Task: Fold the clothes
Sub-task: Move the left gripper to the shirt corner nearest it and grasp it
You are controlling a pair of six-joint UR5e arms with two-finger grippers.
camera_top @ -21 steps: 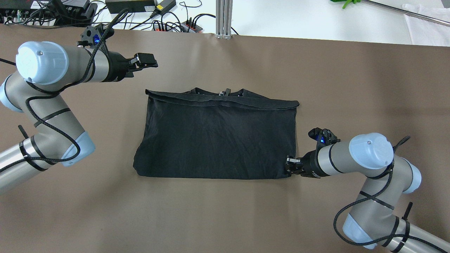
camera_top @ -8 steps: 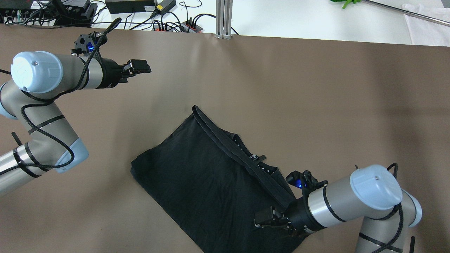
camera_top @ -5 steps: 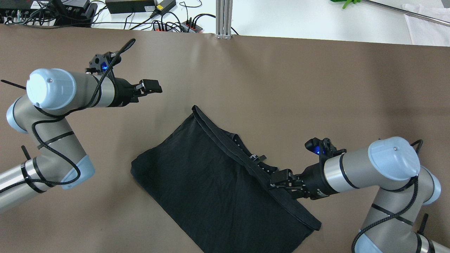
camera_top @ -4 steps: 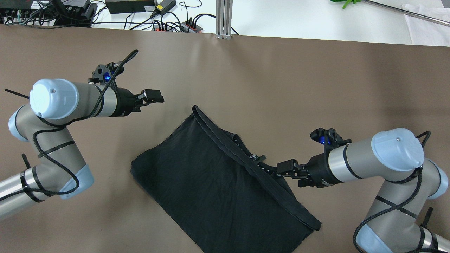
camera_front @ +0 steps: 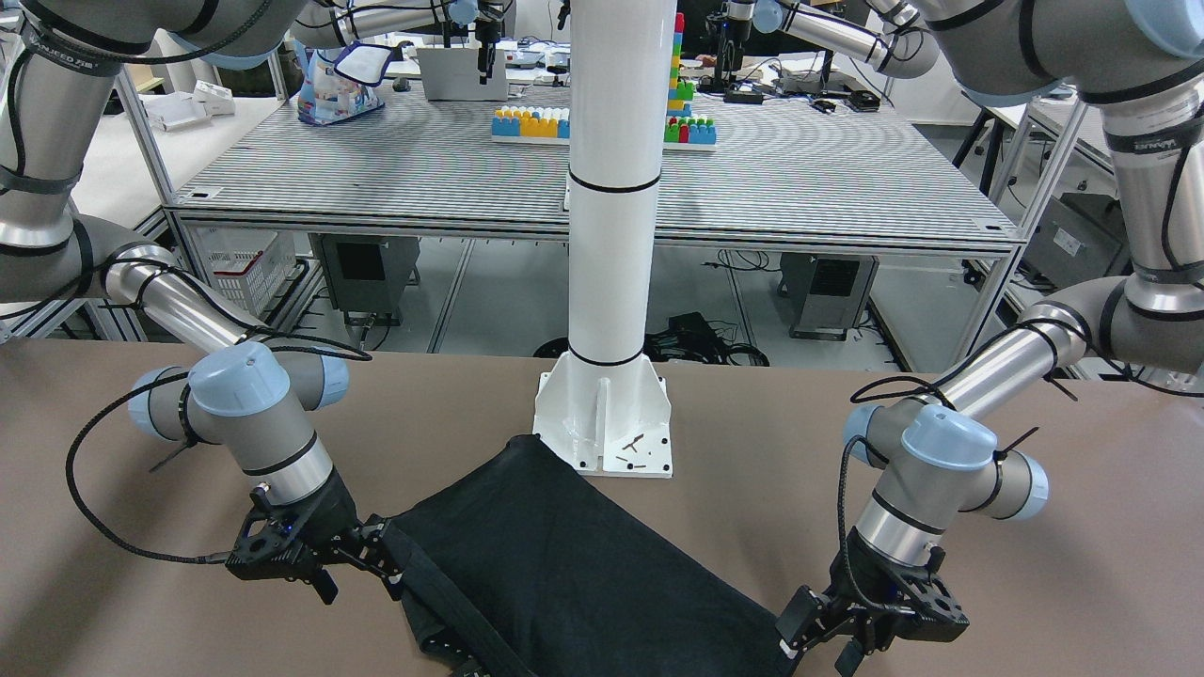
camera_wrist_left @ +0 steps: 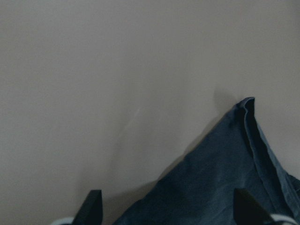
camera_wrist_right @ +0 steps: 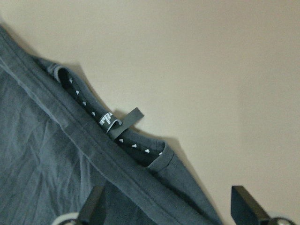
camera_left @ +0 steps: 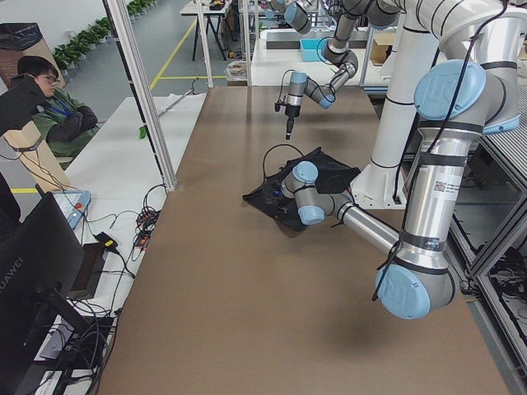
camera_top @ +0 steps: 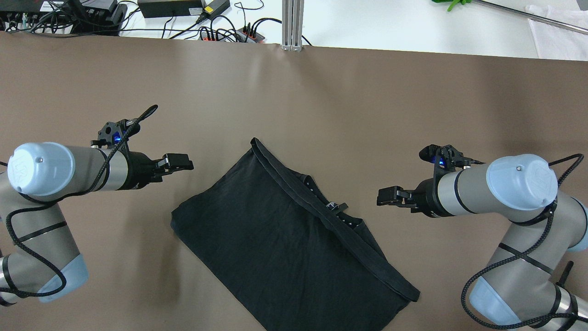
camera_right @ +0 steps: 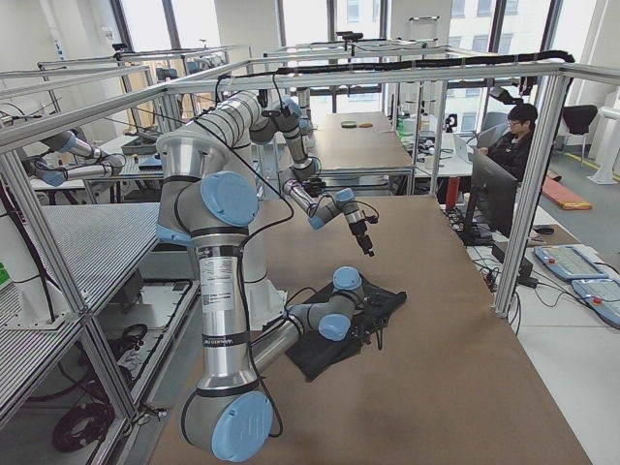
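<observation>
The brown table [camera_top: 321,92] carries only the shirt. In the overhead view the left arm [camera_top: 69,172] comes in from 9 o'clock and the right arm [camera_top: 482,188] from 3 o'clock. Both wrists point steeply down, their claws held above the table.

The black shirt [camera_top: 275,243] lies flat at the table's centre and toward 6 o'clock, near the robot. It is folded into a double rectangle. It sits skewed, its long edges running from about 11 o'clock to 5 o'clock, and its 6 o'clock corner runs off the bottom of the view. The hem [camera_top: 303,195] forms the edge facing 1 o'clock, and the collar [camera_top: 342,216] peeks out just beyond it.

The left claw [camera_top: 180,162] hangs off the shirt at its 9 o'clock side, near but not touching. Its fingers are spread wide with nothing between them, and its wrist camera looks at the 11 o'clock corner. The right claw [camera_top: 383,196] hangs at the shirt's 3 o'clock side, also apart from it, spread wide and empty, facing the collar.

Judging by this, the arms flank the cloth so that each can take an edge for the next fold. The skew probably needs squaring first.

A small label [camera_wrist_right: 123,120] sticks out of the collar.
</observation>
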